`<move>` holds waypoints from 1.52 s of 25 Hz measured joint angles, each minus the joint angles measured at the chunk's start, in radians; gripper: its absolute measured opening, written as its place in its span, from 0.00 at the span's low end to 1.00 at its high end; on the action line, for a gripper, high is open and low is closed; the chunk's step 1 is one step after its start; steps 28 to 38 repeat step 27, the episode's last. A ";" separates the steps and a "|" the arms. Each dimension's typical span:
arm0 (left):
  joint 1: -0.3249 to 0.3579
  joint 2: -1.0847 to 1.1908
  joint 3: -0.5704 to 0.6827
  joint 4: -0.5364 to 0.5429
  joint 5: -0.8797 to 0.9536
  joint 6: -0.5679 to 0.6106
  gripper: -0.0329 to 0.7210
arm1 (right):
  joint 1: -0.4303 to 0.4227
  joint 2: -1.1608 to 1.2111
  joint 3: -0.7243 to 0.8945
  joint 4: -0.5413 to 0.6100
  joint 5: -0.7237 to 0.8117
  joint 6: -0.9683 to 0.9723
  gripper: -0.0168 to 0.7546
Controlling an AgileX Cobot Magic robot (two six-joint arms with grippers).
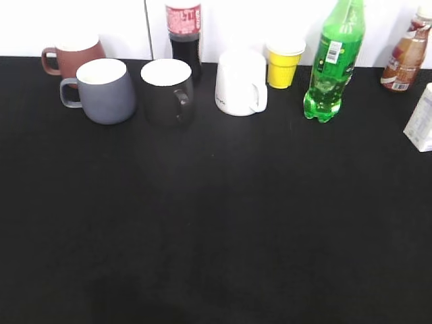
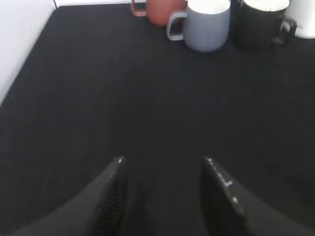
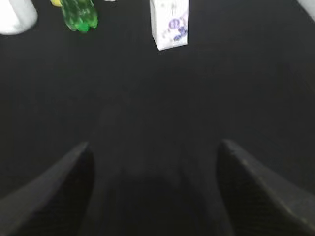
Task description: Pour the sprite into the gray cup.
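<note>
The sprite bottle [image 1: 333, 62] stands upright at the back right of the black table; its green base shows in the right wrist view [image 3: 78, 15]. The gray cup [image 1: 105, 90] stands at the back left, handle to the left; it also shows in the left wrist view [image 2: 205, 27]. My left gripper [image 2: 164, 160] is open and empty, well short of the cup. My right gripper [image 3: 153, 145] is open wide and empty, well short of the bottle. Neither gripper shows in the exterior view.
Along the back stand a reddish-brown mug [image 1: 70, 55], a black mug [image 1: 167, 91], a cola bottle [image 1: 184, 35], a white mug [image 1: 240, 82], a yellow cup [image 1: 284, 62] and a brown drink bottle [image 1: 406, 55]. A white carton [image 1: 421, 119] stands at the right edge.
</note>
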 joint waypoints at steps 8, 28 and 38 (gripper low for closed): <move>0.000 0.000 0.000 0.000 0.000 0.000 0.54 | 0.000 -0.002 0.000 0.016 0.000 0.000 0.78; 0.000 0.000 0.000 0.000 0.000 0.000 0.54 | 0.000 -0.002 0.000 0.016 0.000 0.002 0.78; 0.000 0.000 0.000 0.000 0.000 0.000 0.54 | 0.000 -0.002 0.000 0.016 0.000 0.002 0.78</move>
